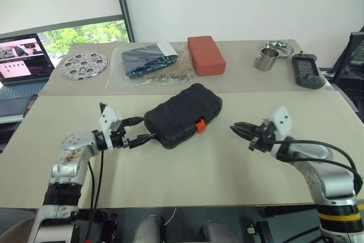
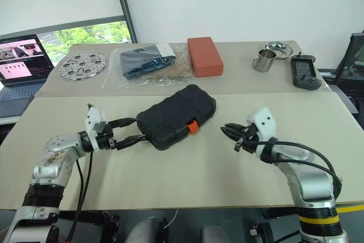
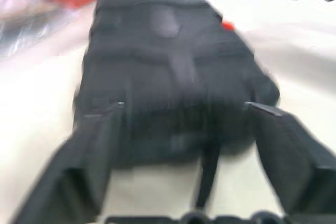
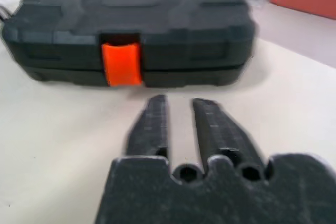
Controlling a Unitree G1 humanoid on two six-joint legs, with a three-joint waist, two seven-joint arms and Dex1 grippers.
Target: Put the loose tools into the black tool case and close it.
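Two end effectors flank the closed case (image 1: 183,116) in my head view; it lies mid-bench (image 1: 187,177) with its orange latch (image 1: 199,124) facing me. I see the left end effector (image 1: 138,131) spread wide at the case's left end, holding nothing. The right end effector (image 1: 240,130) sits apart from the case, fingers slightly parted, empty. Behind lie a red block (image 1: 206,55) and a bagged bundle (image 1: 149,64). My left wrist view shows both fingers (image 3: 86,166) straddling the case's end. My right wrist view shows narrow-gapped fingers (image 4: 152,127) just short of the latch.
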